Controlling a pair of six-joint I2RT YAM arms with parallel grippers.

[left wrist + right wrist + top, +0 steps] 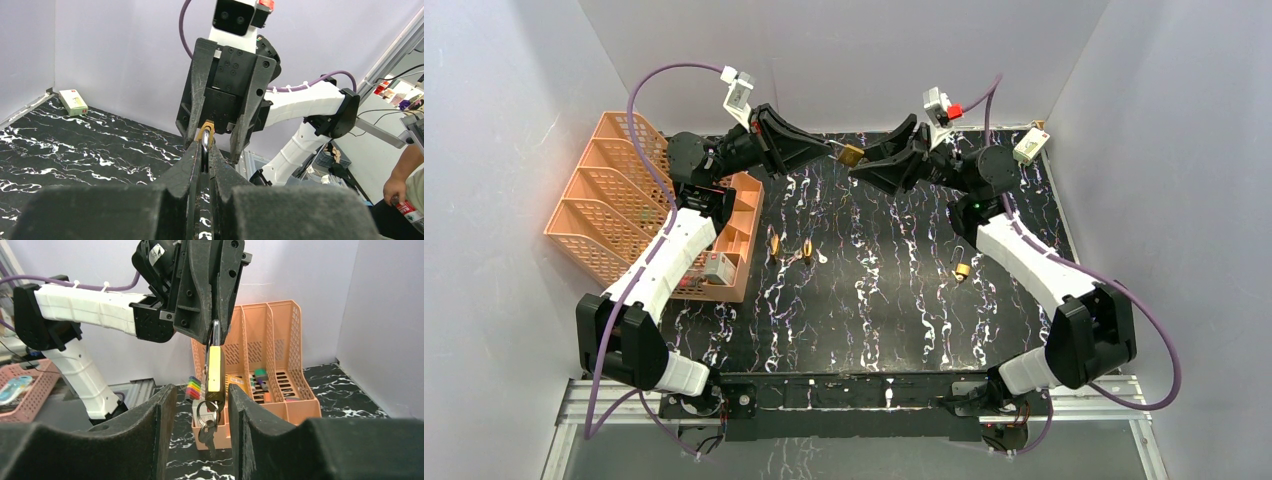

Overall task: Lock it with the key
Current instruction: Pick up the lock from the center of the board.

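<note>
A brass padlock [851,154] hangs in the air at the back centre, between the two grippers. My left gripper [204,150] is shut on its steel shackle [205,146]. In the right wrist view the padlock [215,372] hangs body down, with a key ring and keys [207,421] dangling from its keyhole. My right gripper [200,402] is open, its fingers on either side of the padlock body and keys without touching them. It also shows in the top view [871,163].
An orange desk organiser [639,205] with pens and small items stands at the left. Two small brass padlocks [790,248] lie mid-table and another padlock [962,268] lies to the right. A small white box [1031,146] sits at the back right corner.
</note>
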